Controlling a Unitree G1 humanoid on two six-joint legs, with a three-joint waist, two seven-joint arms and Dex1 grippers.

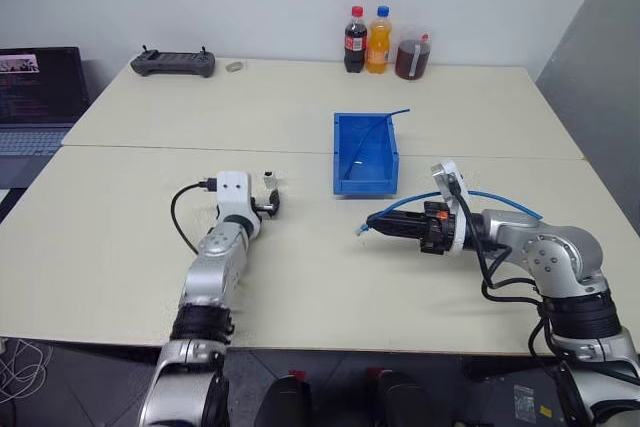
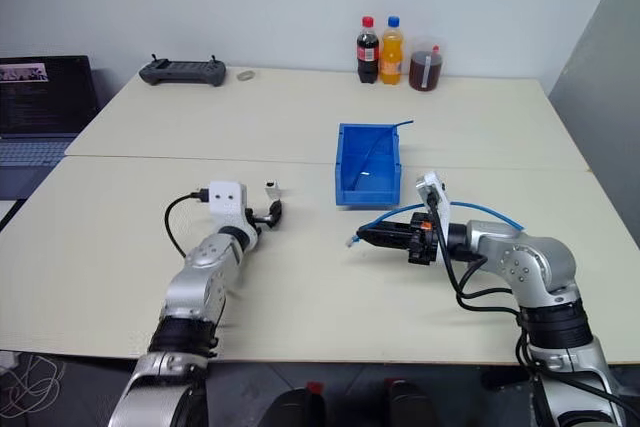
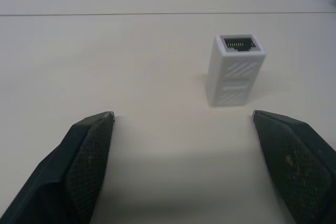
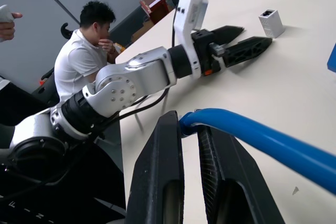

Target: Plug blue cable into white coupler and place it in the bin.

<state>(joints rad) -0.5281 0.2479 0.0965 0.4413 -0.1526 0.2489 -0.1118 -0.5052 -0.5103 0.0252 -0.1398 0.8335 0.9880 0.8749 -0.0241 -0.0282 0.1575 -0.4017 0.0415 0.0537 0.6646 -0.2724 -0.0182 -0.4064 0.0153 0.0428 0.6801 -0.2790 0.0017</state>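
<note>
The left gripper (image 1: pixel 271 201) was held with its jaws spread wide, nothing between them, low over the table (image 1: pixel 130 237). Its two black fingers (image 3: pixel 86 153) were seen in the left wrist view flanking bare tabletop, with the coupler (image 3: pixel 234 70) just past their tips and nearer one finger than the other. The coupler (image 1: pixel 269 179) was stood on end on the table, its dark socket facing up, apart from the fingers and untouched.

The right gripper (image 1: pixel 376 221) was pressed together on the cable (image 4: pixel 252 132), which was pinched between the two fingers (image 4: pixel 163 182) close to its plug end. The gripper was pointed toward the coupler across the table, well apart from it. The clear plug (image 1: pixel 361 231) was seen hanging just past the fingertips, on the side toward the coupler. From the grip, the cable (image 1: pixel 505 203) was looped back over the right wrist, away from the coupler.

The bin (image 1: pixel 342 150) was set on the table beyond the right gripper, farther from the coupler than the left gripper was, its open top upward. A thin darker-blue wire (image 1: pixel 378 128) was laid in it, one end sticking over the far rim.

Well beyond the coupler, at the far table edge, a black controller (image 1: pixel 173 63) and three bottles (image 1: pixel 378 43) were placed. A laptop (image 1: pixel 38 97) was set off the table's side, well away from the coupler. A seated person (image 4: pixel 86 51) was caught in the right wrist view.
</note>
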